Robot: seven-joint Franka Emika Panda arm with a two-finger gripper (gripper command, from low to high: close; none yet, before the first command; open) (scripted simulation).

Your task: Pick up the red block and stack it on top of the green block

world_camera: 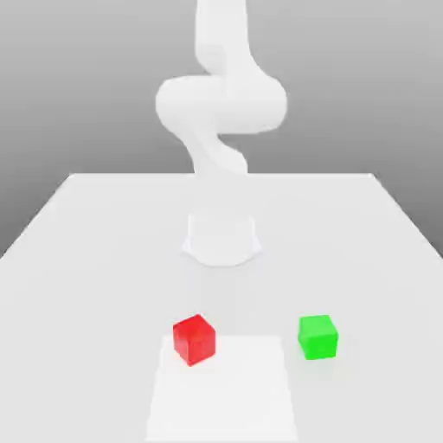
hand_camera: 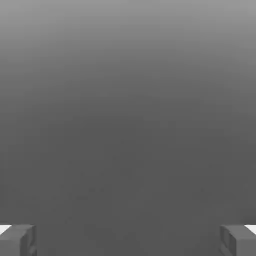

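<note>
Claw [hand_camera: 128,241] first: on my hand camera its two grey fingertips [hand_camera: 17,240] sit at opposite edges of the feed, spread as wide as they go, with nothing between them but plain grey background, so I am holding nothing. From the exterior view I read the arm [world_camera: 221,99] as raised well above the table [world_camera: 78,242], folded over its base, though the white links blur into the white surface and I would not swear to where the hand itself ends. Both blocks lie low and well away from the claw, out on the table in front of the arm's base. Nearer the exterior view's left sits the red block [world_camera: 194,339], turned slightly so a corner faces the camera, resting at the edge of a paler square patch [world_camera: 223,389] on the tabletop. Off toward the exterior view's right, well apart from it, stands the green block [world_camera: 317,337], squarer to the camera. I judge the red cube light and rigid, but its glossy faces could slip, so I would align the fingers to two opposite flat faces, not corners, and grip around mid-height.
</note>
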